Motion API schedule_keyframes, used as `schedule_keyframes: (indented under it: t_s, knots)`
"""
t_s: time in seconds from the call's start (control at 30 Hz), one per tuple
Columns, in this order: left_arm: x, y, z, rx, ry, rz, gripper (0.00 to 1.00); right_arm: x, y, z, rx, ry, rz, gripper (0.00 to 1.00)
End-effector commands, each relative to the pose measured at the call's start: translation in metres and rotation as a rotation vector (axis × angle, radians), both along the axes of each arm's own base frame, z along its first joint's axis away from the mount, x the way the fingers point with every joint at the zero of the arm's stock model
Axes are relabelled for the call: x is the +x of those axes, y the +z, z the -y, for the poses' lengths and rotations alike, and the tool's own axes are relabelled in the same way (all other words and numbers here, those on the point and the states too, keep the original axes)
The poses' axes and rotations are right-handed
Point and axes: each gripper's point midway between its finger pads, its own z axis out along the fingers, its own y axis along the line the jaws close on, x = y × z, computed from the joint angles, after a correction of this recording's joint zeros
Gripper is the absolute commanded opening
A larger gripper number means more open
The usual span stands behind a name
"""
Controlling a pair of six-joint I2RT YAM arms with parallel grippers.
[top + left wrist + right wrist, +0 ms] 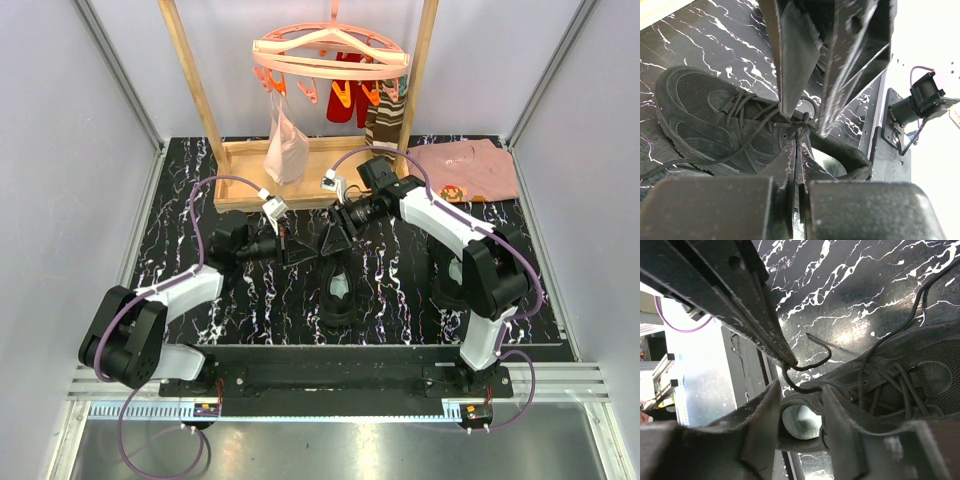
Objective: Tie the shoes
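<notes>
Bench (250, 300): glossy black slab with white marble-like veins; it carries everything.
Rack (190, 80): pale wooden frame at the far side; a pink ring hanger with clips hangs in it; the posts' tops are cut off by the frame edge.
Shirt (470, 170): pink, soft, folded flat; far right on the bench.
Shoe (339, 300): all black, mesh panels set in matte suede-like trim, rounded toe; it lies mid-bench between the arms; long axis runs near to far, toe toward the rack, heel opening toward the arm bases; from above the toe half is hidden under the two grippers.
Second shoe (447, 285): only a dark shape behind the right arm; mostly hidden, direction cannot be told.
Left gripper (788, 361): flat black tapered fingers; jaws together, pinched on a lace just above the shoe's tongue.
Right gripper (801, 390): jaws apart, above the laces; it holds nothing.
Insole (800, 422): pale grey-white, seen through the opening; blurred.
Lace (810, 366): thin black cord; curls from the left jaws' tip in a hook.
</notes>
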Motion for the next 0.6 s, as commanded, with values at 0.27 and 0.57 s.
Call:
schedule_keyframes:
  t_s: [0.27, 0.57]
  knots:
    - [0.0098, 0.0285, 0.0100, -0.047, -0.033, 0.094, 0.00, 0.0064, 0.0077, -0.0079, 0.027, 0.029, 0.067, 0.07]
    - [0.0070, 0.0283, 0.0110, -0.050, -0.052, 0.090, 0.00, 0.0085, 0.0105, -0.0011, 0.012, 0.034, 0.162, 0.30]
